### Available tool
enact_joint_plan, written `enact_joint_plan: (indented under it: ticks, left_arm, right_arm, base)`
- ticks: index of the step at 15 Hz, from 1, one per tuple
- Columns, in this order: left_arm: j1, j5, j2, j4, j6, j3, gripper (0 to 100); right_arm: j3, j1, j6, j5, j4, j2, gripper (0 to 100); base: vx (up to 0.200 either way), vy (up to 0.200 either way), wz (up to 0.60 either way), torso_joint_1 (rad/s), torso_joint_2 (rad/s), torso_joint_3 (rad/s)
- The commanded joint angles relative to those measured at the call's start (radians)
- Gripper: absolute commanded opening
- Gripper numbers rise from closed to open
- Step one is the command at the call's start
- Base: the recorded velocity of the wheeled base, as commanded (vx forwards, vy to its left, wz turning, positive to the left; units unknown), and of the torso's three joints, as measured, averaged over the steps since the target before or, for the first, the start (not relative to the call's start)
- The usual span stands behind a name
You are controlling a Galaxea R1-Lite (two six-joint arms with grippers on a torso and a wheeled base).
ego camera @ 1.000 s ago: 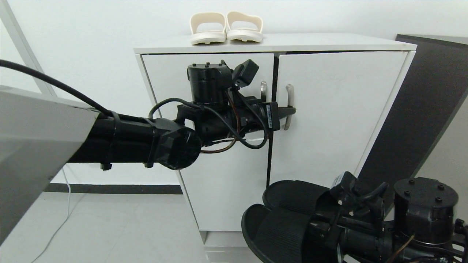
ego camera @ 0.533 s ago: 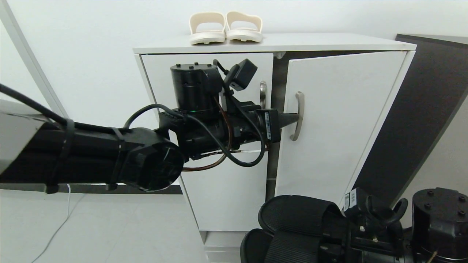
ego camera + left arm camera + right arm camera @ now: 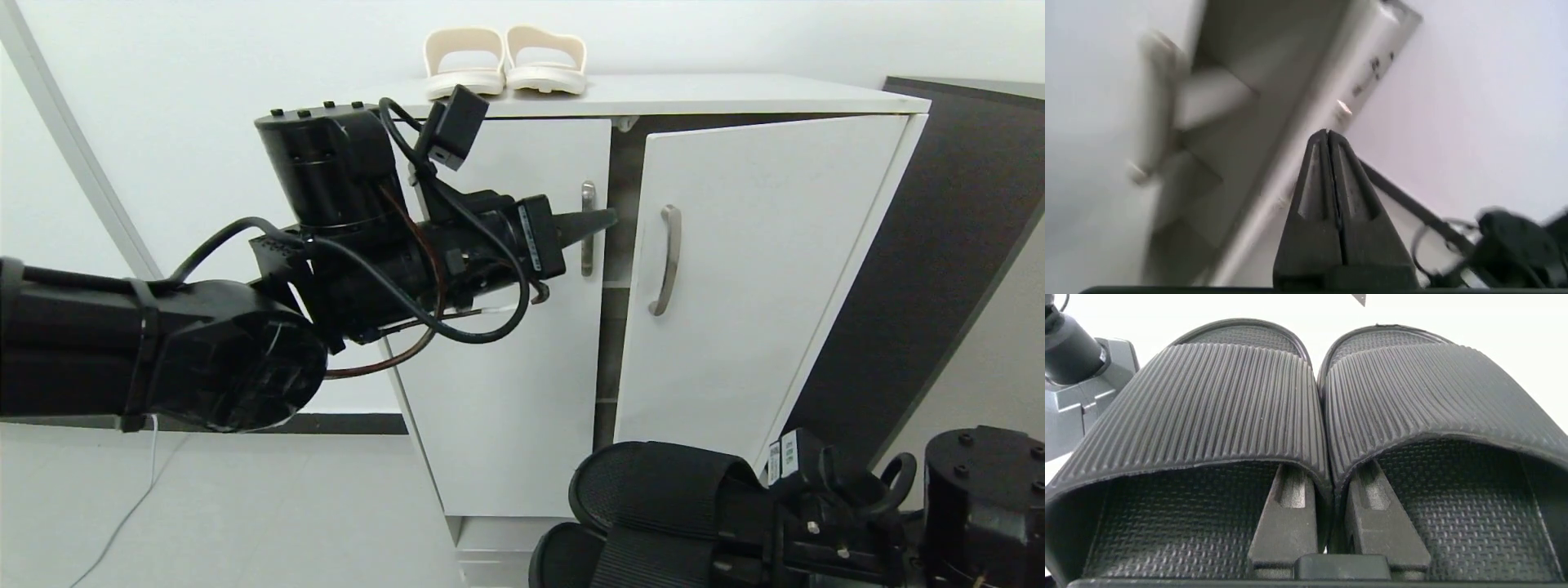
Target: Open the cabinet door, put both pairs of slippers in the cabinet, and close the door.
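The white cabinet (image 3: 735, 94) has its right door (image 3: 759, 245) ajar, leaving a dark gap beside the shut left door (image 3: 506, 392). My left gripper (image 3: 608, 219) is shut and empty, its tip in front of that gap by the left door's handle (image 3: 586, 229), apart from the right door's handle (image 3: 668, 260). In the left wrist view the shut fingers (image 3: 1328, 143) point at the cabinet's edge. A pair of cream slippers (image 3: 504, 61) lies on top of the cabinet. My right gripper (image 3: 1331, 527) is shut on the black slippers (image 3: 653, 498), one finger inside each, low in front of the right door.
A dark panel (image 3: 939, 245) stands against the cabinet's right side. Grey floor (image 3: 245, 506) with a thin cable (image 3: 131, 506) lies to the left of the cabinet, and a white wall rises behind.
The right door swung from shut to ajar. My left gripper then left its handle and moved left and up. The right arm with the black slippers shifted slightly.
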Motion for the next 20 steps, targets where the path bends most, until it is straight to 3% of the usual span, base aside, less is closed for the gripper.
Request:
enact_joint_plan:
  ticks: [1,5,11,13,16,18,20]
  left_arm:
    - [0.026,0.0,0.074,-0.037,-0.004,-0.05,0]
    - [0.024,0.0,0.189,-0.078,-0.045,-0.162,0]
    - [0.018,-0.002,0.261,-0.069,-0.045,-0.254,0]
    - [0.005,0.0,0.272,-0.063,-0.045,-0.262,0]
    - [-0.043,0.003,0.261,-0.069,-0.042,-0.248,0]
    - [-0.104,0.006,0.229,-0.072,-0.036,-0.205,0]
    - [-0.195,0.006,0.211,-0.144,-0.031,-0.153,0]
  right_arm:
    - [0.0,0.003,-0.002,0.0,0.0,0.006,0]
    - [0.003,0.033,0.0,-0.004,0.035,-0.008,0]
    - [0.015,0.067,0.0,-0.006,0.049,-0.006,0]
    - [0.018,0.078,0.0,-0.006,0.049,-0.006,0]
    - [0.026,0.087,0.001,-0.006,0.049,-0.005,0]
    - [0.029,0.095,0.001,-0.006,0.049,-0.005,0]
    - [0.035,0.11,0.001,-0.006,0.049,-0.006,0]
  base:
    - [0.0,0.0,0.0,0.0,0.0,0.0]
    - [0.0,0.0,0.0,0.0,0.0,0.0]
    - [0.0,0.0,0.0,0.0,0.0,0.0]
    - [-0.2,0.0,0.0,0.002,0.0,0.009]
    - [-0.2,0.0,0.0,0.002,0.01,-0.002]
    - [-0.2,0.0,0.0,-0.005,0.0,0.0]
    - [-0.2,0.0,0.0,0.0,0.0,0.007]
